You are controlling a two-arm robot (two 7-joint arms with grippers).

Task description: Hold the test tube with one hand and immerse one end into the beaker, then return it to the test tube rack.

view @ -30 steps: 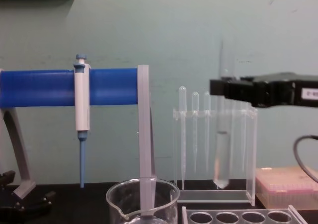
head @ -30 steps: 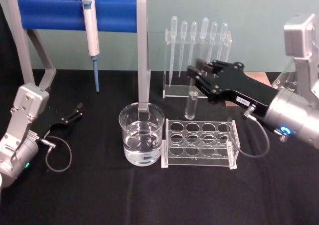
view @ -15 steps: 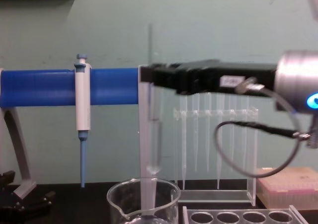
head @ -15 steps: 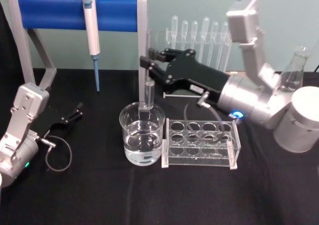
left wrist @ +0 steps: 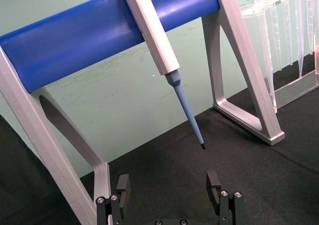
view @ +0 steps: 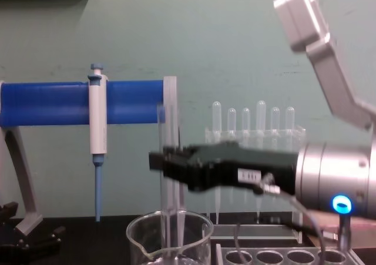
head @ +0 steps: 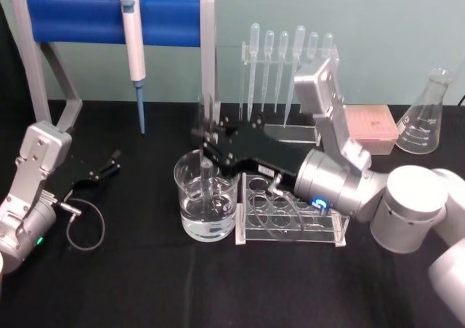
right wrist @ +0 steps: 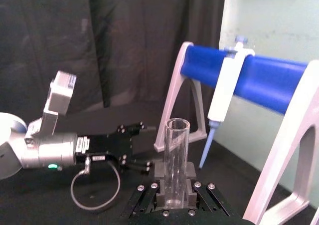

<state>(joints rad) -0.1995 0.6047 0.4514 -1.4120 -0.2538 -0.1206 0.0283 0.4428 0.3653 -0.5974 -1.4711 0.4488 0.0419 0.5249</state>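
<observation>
Two arms show in the head view. The right gripper (head: 204,140) reaches in from the right, over the test tube rack (head: 290,213), and its fingers are clamped on the test tube (head: 209,184). The tube stands upright above the beaker (head: 183,197), and its lower end is down inside the glass. Clear liquid fills the beaker's lower half, but I cannot tell whether the tube's tip is under its surface. The beaker stands just beside the rack's left end on the black table (head: 145,284). The left gripper (head: 109,164) lies low on the table at the left, well apart from the beaker, beneath the blue stand (head: 80,19) where the pipettor (head: 132,44) hangs. Behind the rack, a row of pipettes (head: 290,48) hangs in a clear holder.

One pair of black fingers (left wrist: 122,191) belongs to the left gripper in the left wrist view; they are spread wide with nothing between them, and the pipettor's blue tip (left wrist: 189,116) hangs beyond them.

Both jaws in the right wrist view press against the tube (right wrist: 175,145) from either side, gripping it below its open rim, and the left gripper (right wrist: 139,147) lies farther off on the table.

Seen from the chest, the right gripper (view: 157,160) holds the tube (view: 167,124) at about its middle, upright, and the lower part passes down through the beaker's (view: 141,241) rim.
</observation>
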